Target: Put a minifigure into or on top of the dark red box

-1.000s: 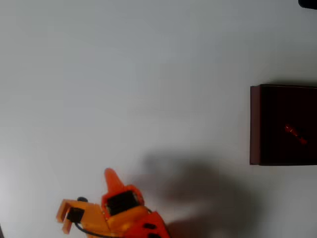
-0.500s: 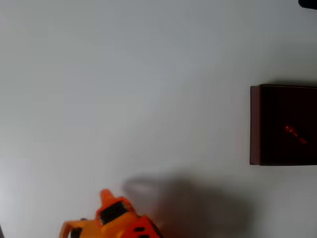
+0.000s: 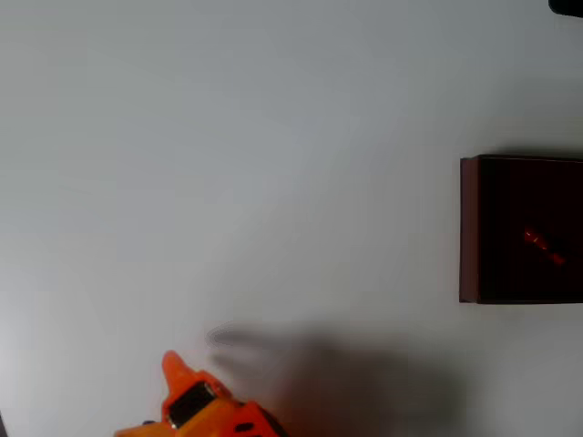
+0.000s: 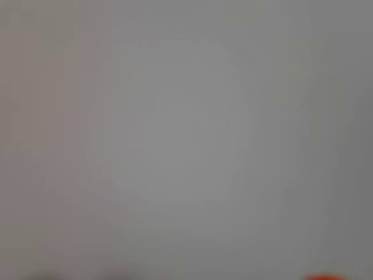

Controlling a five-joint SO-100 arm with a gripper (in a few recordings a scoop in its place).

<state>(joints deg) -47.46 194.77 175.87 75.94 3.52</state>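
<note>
**Minifigure lies in box, gripper well apart**

Although the gripper [image 3: 173, 364] sits at the bottom edge of the overhead view, the minifigure [image 3: 543, 246] is seen lying inside the dark red box [image 3: 469, 228], far to its right and slightly above. Its long axis runs diagonally, upper left to lower right. The jaws are slightly open. 1 figure is held by the box; the placing is judged done.

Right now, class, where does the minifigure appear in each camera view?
Overhead view: the minifigure lies inside the dark red box at the right edge, lower middle of its dark interior.
Wrist view: not in it; a blurred grey surface.
Shared landmark: the pale table, and the orange gripper at each picture's bottom edge.
</note>
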